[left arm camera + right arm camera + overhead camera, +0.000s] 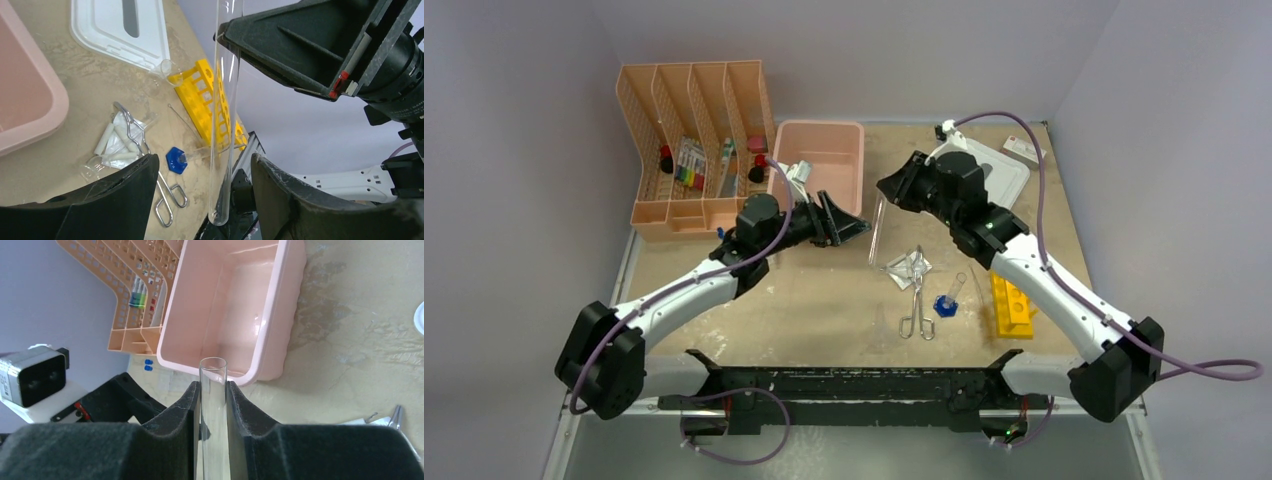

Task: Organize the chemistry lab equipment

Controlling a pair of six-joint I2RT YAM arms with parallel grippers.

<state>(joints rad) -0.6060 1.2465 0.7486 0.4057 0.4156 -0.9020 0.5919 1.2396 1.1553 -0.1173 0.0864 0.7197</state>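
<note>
My right gripper [892, 192] is shut on the open end of a long clear tube [876, 235] and holds it roughly level above the table; the right wrist view shows both pads pressed on the tube [213, 372]. My left gripper [849, 225] is open, and the tube's rounded end [221, 200] is between its jaws without touching them. Metal forceps [916, 305], a blue-capped tube [949, 298], a small clear bag [908, 266] and a yellow holed rack [1012, 305] lie on the table in front of the arms.
A pink bin [819, 165] stands at the back middle with a peach slotted organizer [694, 140] to its left. A white lid [1012, 172] lies at the back right. A clear funnel-like piece [879, 335] lies near the front edge.
</note>
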